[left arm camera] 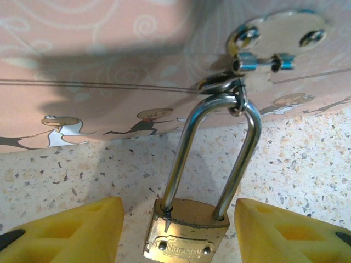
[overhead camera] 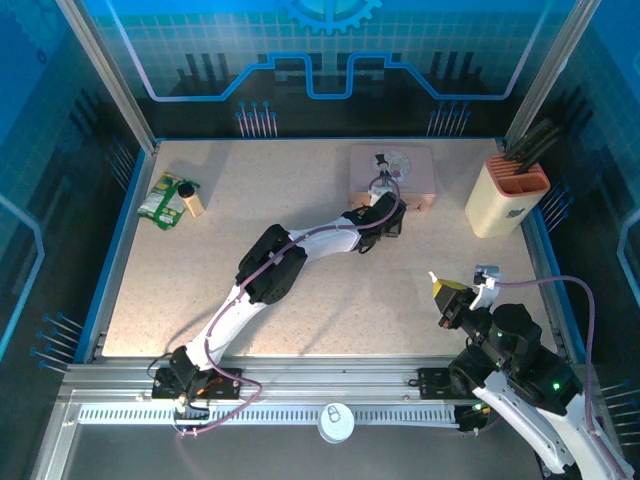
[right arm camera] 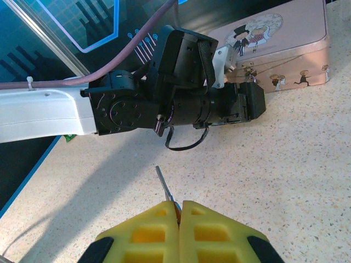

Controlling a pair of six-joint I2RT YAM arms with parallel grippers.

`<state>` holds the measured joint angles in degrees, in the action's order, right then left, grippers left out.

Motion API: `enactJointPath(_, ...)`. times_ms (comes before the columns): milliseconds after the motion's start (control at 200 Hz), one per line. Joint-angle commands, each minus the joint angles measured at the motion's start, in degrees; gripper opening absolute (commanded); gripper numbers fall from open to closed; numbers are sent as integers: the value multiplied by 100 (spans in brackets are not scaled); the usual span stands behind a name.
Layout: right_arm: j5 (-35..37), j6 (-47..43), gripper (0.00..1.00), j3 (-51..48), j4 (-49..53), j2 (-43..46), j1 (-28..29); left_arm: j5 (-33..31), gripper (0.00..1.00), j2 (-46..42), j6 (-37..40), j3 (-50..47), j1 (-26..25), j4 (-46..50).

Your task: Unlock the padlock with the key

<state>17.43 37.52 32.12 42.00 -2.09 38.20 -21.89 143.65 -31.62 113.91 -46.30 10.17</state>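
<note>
1. Left pincer (left arm camera: 178,222) open, yellow pads (left arm camera: 82,230) flanking the padlock (left arm camera: 186,235) body with a gap on each side. Left arm (overhead camera: 300,243) stretched far across the worktop (left arm camera: 329,181).
2. Pink tin (left arm camera: 82,66) straight ahead of the pincer. The padlock hangs off its hasp (left arm camera: 258,61), body between the jaws.
3. Suggest clamping the body square and keeping the keyhole end clear.
4. Right pincer (right arm camera: 180,213) closed on the key (right arm camera: 164,186), shaft poking forward. Right arm (overhead camera: 520,350) folded near its base, well apart from the lock.

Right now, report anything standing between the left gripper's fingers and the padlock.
Nothing visible does. The padlock sits between the left gripper's open yellow fingers, with only bare speckled table in the gap on each side. Its shackle is hooked through the pink tin's hasp.
</note>
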Motion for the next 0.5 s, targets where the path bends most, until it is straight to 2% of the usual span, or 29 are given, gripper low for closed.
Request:
enactJointPath(0,-56,10,0,-45,-96,112,-34,-109,55,136,-66,247,-19,116)
enactJointPath(175,-102,36,0,-74,-131,112,-33,-81,52,180,-143,304,-5,159)
enactJointPath(345,-122,45,0,-74,-131,112,-32,-79,55,307,-185,551,7,397)
enactJointPath(495,-133,59,0,-74,-133,121,-37,-67,52,446,-226,852,7,643)
